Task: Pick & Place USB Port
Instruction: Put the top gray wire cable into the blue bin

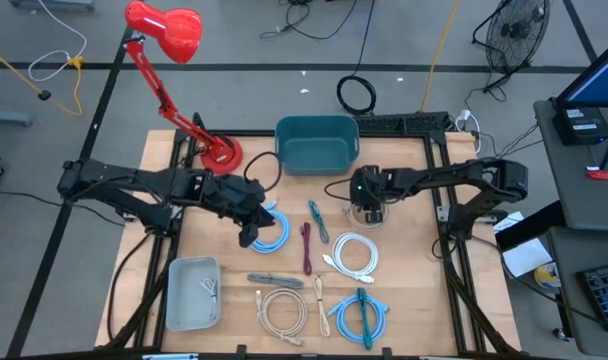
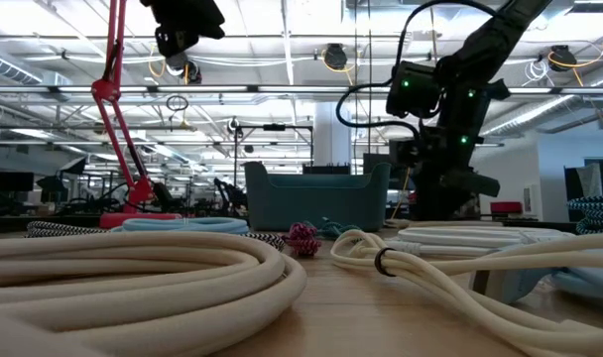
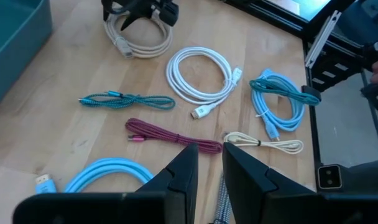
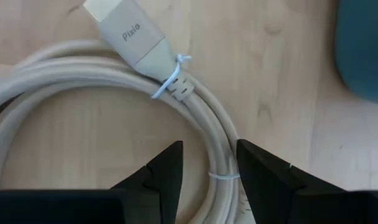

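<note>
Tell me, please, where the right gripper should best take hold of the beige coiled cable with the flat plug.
Grip the beige coiled cable on its bundled strands at the thin white tie, coming straight down. The coil lies flat on the wooden table, and there its strands bunch narrowly, right between the right gripper's open fingers. The left gripper waits apart.

Coiled cables [image 1: 356, 252] crowd the table [image 1: 414, 290] centre.
</note>
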`<state>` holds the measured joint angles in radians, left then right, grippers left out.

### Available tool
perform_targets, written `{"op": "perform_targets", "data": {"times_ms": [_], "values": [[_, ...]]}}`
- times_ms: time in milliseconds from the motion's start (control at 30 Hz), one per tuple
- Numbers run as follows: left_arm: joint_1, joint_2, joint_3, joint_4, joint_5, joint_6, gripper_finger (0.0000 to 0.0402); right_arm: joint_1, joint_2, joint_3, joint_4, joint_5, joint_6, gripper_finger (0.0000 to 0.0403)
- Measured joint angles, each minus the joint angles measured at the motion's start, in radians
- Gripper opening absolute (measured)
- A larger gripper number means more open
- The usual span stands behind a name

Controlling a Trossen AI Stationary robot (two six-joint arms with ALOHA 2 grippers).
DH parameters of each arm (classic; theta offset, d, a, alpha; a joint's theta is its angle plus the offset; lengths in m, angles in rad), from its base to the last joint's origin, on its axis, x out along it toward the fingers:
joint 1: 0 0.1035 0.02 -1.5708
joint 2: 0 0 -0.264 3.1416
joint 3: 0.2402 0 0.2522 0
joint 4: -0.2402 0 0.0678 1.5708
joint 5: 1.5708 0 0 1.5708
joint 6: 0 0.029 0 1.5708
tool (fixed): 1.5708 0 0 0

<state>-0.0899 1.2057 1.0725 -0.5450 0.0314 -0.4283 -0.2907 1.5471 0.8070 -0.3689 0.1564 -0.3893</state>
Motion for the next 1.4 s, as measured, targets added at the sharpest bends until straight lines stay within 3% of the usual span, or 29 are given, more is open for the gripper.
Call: {"op": "perform_targets", "data": {"times_ms": [567, 933, 1067, 1400], "values": [[-0.018, 0.000, 0.000, -0.005, -0.027, -0.023, 0.0076, -0.033, 0.104, 0.002, -0.001, -0.046, 0.025, 0.0137], [-0.018, 0.000, 0.000, -0.005, -0.033, -0.019, 0.0076, -0.028, 0.108, 0.000, 0.020, -0.049, 0.126, 0.0048], [-0.018, 0.000, 0.000, -0.005, -0.033, -0.019, 0.0076, -0.007, 0.082, 0.000, 0.012, -0.045, 0.167, 0.0030], [-0.018, 0.000, 0.000, -0.014, -0.042, -0.002, 0.0076, 0.105, -0.123, 0.024, -0.108, -0.061, 0.296, 0.0038]]}}
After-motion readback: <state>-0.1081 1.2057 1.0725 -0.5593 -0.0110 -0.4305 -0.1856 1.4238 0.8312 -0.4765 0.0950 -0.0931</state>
